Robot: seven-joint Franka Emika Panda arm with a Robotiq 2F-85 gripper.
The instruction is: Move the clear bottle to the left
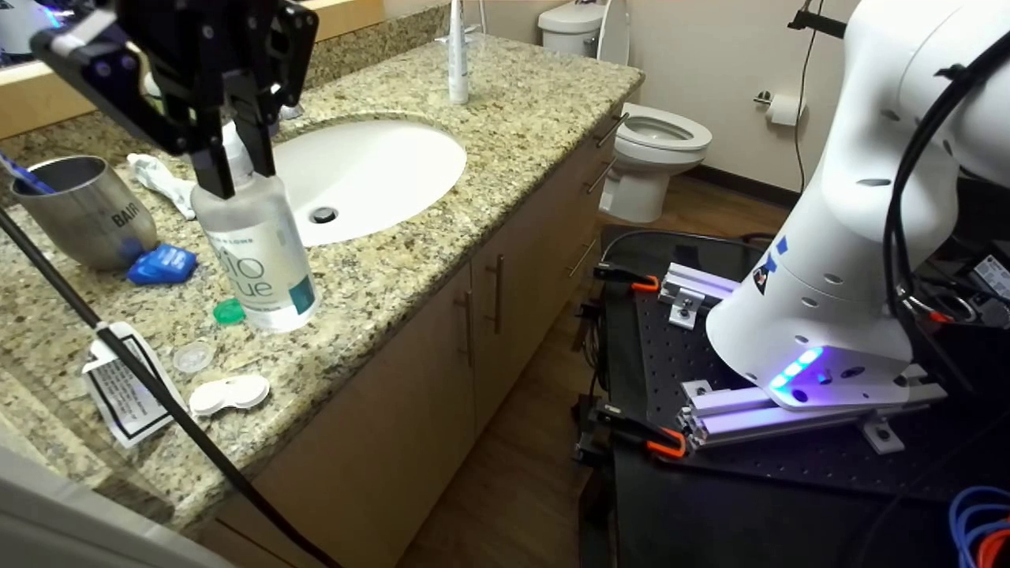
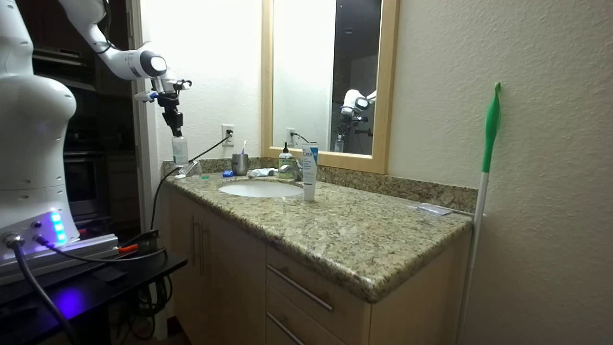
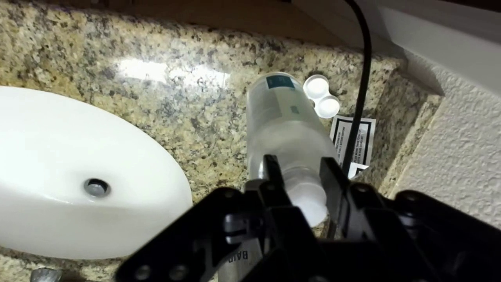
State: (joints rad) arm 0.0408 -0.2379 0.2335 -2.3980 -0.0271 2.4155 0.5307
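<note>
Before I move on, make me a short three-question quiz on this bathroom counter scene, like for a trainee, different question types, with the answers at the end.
1. Multiple choice: what is the gripper holding near its top?
A) the white tube
B) the clear bottle
C) the toothbrush
2. True or false: in the wrist view, a black cable runs across the printed sheet.
3. Fill in: in an exterior view, the metal cup carries the letters ____.

Key: 1. B; 2. True; 3. BAIR.
</note>
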